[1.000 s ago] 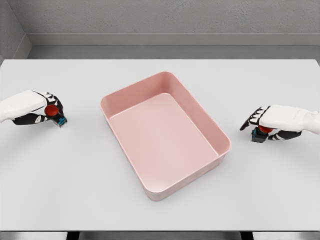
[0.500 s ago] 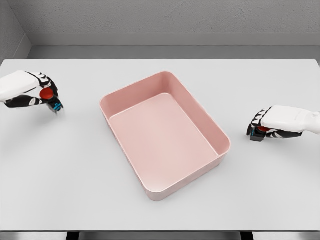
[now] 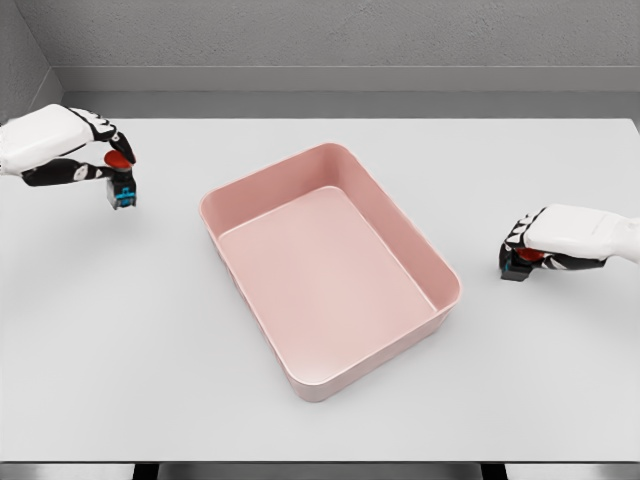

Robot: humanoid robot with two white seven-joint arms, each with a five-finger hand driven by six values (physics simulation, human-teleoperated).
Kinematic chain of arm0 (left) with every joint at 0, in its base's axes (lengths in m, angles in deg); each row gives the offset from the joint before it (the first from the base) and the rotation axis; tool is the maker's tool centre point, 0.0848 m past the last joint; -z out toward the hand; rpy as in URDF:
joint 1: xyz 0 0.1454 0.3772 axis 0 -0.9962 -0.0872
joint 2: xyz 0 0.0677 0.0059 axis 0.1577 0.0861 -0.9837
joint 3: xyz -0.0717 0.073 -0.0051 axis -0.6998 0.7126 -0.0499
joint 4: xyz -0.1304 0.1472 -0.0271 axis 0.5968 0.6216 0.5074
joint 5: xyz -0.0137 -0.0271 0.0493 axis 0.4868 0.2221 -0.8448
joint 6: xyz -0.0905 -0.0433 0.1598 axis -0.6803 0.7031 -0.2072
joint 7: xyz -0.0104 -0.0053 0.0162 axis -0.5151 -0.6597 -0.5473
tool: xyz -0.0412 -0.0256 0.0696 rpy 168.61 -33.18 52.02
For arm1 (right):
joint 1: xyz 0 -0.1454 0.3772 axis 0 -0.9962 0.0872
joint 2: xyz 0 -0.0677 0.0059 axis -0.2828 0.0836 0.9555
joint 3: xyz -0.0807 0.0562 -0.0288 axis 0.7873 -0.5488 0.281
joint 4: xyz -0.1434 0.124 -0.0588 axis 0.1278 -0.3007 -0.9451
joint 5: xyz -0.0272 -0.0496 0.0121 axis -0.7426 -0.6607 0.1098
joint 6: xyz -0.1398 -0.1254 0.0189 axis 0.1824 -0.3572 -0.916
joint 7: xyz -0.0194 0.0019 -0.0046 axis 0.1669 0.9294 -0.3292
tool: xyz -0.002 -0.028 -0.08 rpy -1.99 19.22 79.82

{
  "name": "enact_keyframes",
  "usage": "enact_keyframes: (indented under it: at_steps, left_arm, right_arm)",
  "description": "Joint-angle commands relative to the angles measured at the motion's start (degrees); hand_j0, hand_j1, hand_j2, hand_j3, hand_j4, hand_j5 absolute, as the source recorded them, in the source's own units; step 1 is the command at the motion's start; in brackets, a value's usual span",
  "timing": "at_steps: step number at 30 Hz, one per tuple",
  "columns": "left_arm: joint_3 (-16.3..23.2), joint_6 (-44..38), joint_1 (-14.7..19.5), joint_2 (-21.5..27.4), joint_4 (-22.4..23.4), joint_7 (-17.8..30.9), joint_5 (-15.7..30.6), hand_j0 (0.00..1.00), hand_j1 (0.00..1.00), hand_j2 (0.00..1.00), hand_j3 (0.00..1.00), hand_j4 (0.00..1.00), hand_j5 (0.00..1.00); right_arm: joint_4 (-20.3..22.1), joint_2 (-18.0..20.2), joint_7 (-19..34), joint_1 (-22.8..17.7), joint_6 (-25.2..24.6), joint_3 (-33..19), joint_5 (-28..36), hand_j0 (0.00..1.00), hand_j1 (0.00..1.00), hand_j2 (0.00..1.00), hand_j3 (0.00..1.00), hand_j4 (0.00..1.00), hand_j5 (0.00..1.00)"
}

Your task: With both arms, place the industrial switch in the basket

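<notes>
Meanwhile, left hand (image 3: 70,150) raised, gripping switch (image 3: 122,188).

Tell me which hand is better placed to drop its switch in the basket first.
Left. The left hand holds its switch lifted beside the basket, so it looks ready to carry across. The right hand grips its switch low at the table.

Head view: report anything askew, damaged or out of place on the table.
Nothing damaged or spilled. The pink basket sits turned at an angle to the table edges and is empty. Both switches are outside it: one in the left hand, one under the right hand.
</notes>
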Motion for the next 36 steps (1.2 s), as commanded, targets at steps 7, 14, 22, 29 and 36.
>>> enact_keyframes:
  at_steps: [7,14,22,29,36]
  left_arm:
    - [-0.09,-0.09,1.05,-0.33,-6.97,-0.03,1.71,0.45,0.45,0.45,0.45,0.45,0.45]
    - [0.09,-0.09,1.84,-3.05,-17.6,0.06,1.71,0.45,0.45,0.45,0.45,0.45,0.45]
    - [3.87,-0.09,7.73,-11.14,-22.71,0.06,2.67,0.94,0.94,0.94,0.94,0.94,0.94]
    - [3.43,-0.09,7.38,-7.45,-20.86,-0.03,3.03,1.0,1.0,1.0,1.0,1.0,1.0]
    - [3.16,-0.09,2.55,2.3,-12.78,-0.03,5.31,1.0,1.0,1.0,1.0,1.0,1.0]
  right_arm:
    - [0.9,1.11,0.08,0.0,-0.08,-1.37,0.31,0.52,0.52,0.52,0.52,0.52,0.52]
    - [2.48,2.25,0.17,0.26,-0.08,-2.86,0.4,0.52,0.52,0.52,0.52,0.52,0.52]
    - [2.92,2.95,0.34,0.53,-0.08,-5.15,0.4,0.52,0.52,0.52,0.52,0.52,0.52]
    - [7.05,4.8,0.43,0.7,-0.08,-7.26,0.49,0.52,0.52,0.52,0.52,0.52,0.52]
    - [11.71,6.38,0.43,0.79,-0.08,-9.11,0.57,0.52,0.52,0.52,0.52,0.52,0.52]
